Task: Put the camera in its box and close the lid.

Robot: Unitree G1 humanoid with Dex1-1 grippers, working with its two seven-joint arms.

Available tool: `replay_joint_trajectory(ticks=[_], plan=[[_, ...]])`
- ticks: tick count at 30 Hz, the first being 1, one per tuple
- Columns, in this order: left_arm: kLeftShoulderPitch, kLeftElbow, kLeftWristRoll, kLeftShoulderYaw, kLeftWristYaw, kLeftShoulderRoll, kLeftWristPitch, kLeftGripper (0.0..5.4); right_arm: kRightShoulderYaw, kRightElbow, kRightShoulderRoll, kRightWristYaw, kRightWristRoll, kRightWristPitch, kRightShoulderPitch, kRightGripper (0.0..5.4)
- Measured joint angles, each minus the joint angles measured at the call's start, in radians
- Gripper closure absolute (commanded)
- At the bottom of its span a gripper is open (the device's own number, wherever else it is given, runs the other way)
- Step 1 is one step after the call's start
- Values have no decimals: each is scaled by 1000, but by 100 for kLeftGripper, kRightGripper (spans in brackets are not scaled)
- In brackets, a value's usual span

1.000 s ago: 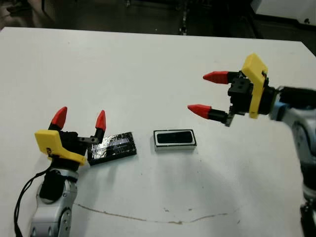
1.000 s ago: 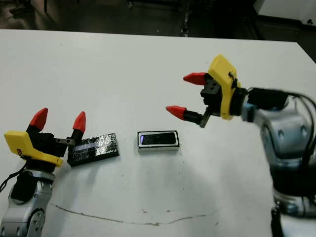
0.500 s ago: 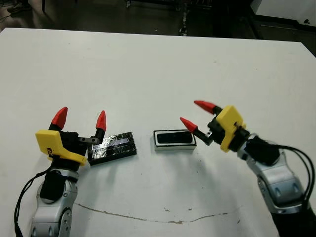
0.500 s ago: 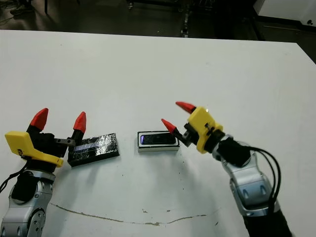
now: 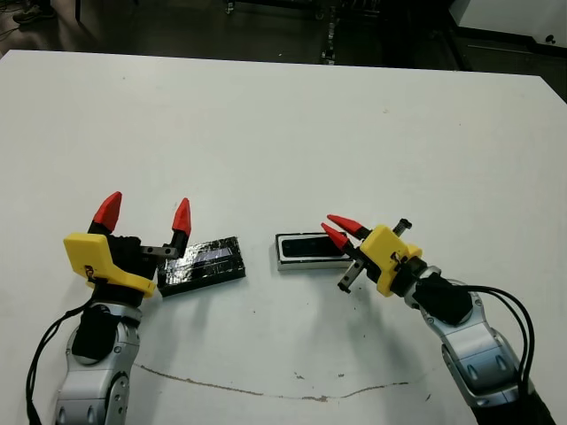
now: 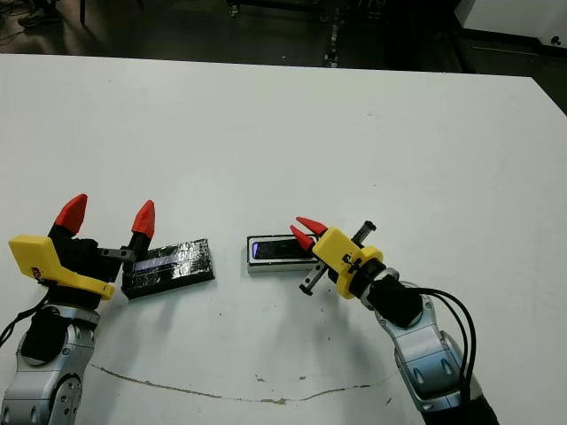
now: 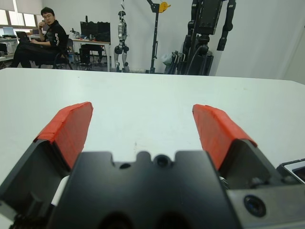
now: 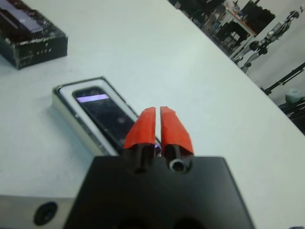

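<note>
Right pincer [image 5: 339,230]: clenched, empty, hiding the box [image 5: 301,249] end.
Camera [image 8: 107,114]: inside box.
Left pincer [image 5: 143,212]: released, beside lid [image 5: 202,263].

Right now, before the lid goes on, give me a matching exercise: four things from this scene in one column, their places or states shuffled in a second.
1. camera
2. lid
3. left jaws
4. right jaws

A. spread wide open
B. lying inside the box
C. closed together at the box's right end
D. flat on the table, left of the box

Pairs: 1-B, 2-D, 3-A, 4-C
</note>
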Motion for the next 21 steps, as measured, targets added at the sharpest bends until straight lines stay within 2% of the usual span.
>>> replay_joint_trajectory(ticks=[7, 12, 21], plan=[[0, 0, 0, 0, 0, 0, 0, 0, 23, -11, -18, 1, -35, 21, 41, 539], [-1, 1, -2, 1, -2, 1, 0, 0, 24, -34, -18, 1, -35, 55, 51, 539], [-1, 1, 3, 0, -3, 0, -1, 0, 19, -41, -19, -2, -33, 60, 57, 539]])
